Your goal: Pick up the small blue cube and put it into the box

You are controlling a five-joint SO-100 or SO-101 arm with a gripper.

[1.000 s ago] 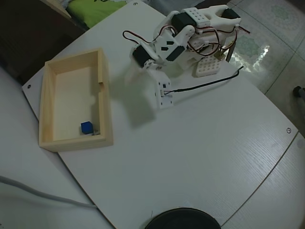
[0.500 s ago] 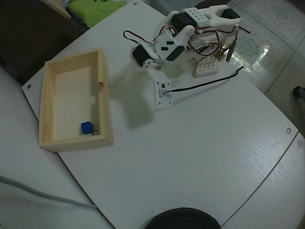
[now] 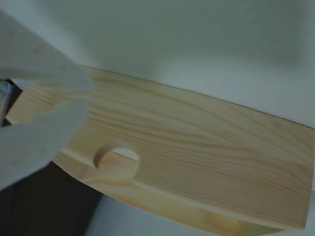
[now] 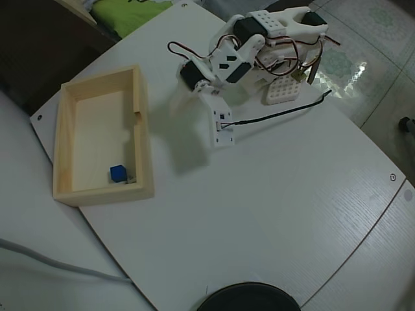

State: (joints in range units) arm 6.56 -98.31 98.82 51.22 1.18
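The small blue cube lies inside the box, in the corner nearest the bottom of the overhead view. The pale wooden box sits at the table's left side. My gripper hangs over the table to the right of the box, well away from the cube, on a folded arm. In the wrist view the box's long outer wall with its round notch fills the frame. My gripper enters from the left with its two white fingertips together and nothing between them. The cube is hidden there.
The arm's base and a white pegged block stand at the table's top right, with a black cable trailing from the wrist. A black round object lies at the bottom edge. A grey cable runs off the table at lower left.
The wrist has barely moved. The cube and the box have not moved.
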